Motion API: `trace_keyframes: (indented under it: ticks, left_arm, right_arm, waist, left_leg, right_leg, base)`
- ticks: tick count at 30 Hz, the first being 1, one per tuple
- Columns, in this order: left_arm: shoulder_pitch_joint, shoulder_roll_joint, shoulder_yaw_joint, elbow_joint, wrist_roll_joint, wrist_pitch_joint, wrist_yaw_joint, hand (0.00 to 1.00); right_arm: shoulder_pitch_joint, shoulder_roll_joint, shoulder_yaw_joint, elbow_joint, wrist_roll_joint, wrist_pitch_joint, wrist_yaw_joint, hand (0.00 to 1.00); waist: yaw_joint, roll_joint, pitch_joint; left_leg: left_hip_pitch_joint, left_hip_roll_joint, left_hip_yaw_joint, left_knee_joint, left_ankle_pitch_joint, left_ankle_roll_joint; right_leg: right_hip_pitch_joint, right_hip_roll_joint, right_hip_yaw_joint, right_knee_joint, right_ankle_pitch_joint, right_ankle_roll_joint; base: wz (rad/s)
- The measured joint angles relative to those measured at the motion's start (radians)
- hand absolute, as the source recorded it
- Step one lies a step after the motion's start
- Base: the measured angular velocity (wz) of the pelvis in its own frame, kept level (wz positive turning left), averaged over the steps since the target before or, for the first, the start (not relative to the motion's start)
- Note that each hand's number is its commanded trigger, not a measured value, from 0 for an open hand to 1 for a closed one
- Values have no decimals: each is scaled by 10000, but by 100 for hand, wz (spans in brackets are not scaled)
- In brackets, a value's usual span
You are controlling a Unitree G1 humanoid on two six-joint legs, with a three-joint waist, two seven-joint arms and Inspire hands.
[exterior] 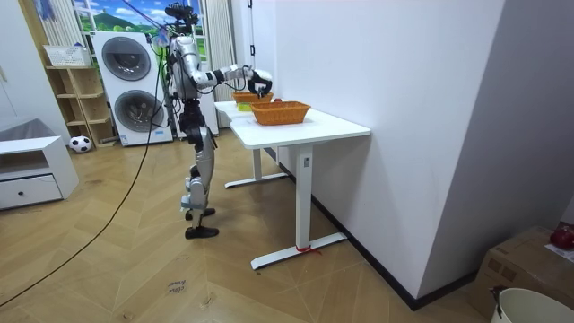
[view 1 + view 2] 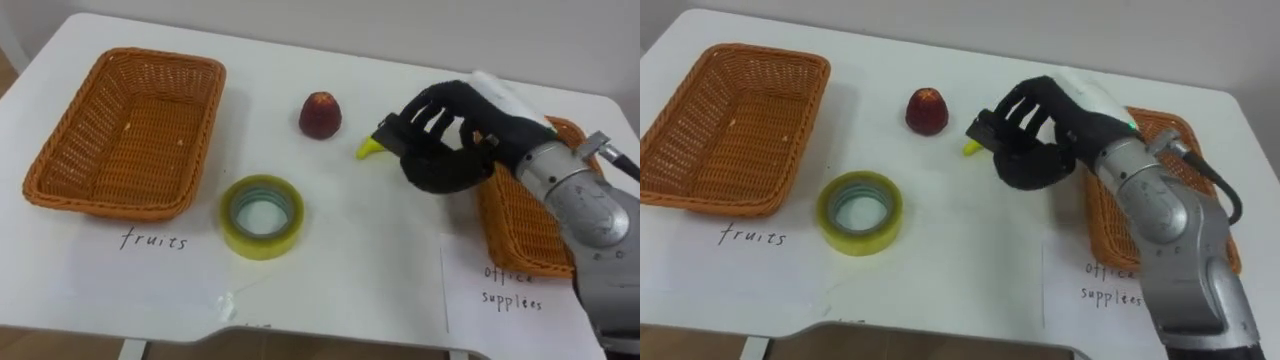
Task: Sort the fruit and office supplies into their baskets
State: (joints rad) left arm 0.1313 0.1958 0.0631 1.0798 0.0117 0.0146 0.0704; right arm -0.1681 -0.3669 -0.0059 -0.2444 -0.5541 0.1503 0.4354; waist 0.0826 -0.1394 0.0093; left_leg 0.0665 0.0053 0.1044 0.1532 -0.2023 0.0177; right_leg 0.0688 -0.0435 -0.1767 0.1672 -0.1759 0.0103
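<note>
In right hand [image 2: 452,150], black item [image 2: 368,149].

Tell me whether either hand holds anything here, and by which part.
The right hand is curled round a black item. One tip pokes out past the fingers and the rest is covered, so the exact place of the hold cannot be told.

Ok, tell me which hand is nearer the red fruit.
Right. The right hand hangs just to the right of the red fruit, curled round a black object.
</note>
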Motion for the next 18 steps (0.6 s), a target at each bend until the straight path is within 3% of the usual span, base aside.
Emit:
trace_keyframes:
  ticks: [11, 18]
  left_arm:
    - [222, -16, 335, -25, 11, -4, 3, 0]
    - [350, -16, 390, -112, 17, -4, 59, 0]
  right_arm:
    - [-43, -447, -628, -41, 463, -95, -461, 100]
    - [-35, -458, -920, -39, 480, -95, -806, 100]
  waist:
    - [-243, -96, -67]
    - [-484, -107, -70]
  left_leg:
    - [-27, 12, -7, 68, 0, 0]
    - [-26, 4, -1, 74, 0, 0]
  right_leg:
    - [50, 5, -56, 43, 1, 1]
    - [11, -4, -52, 34, 1, 1]
  base:
    - [0]
    - [0]
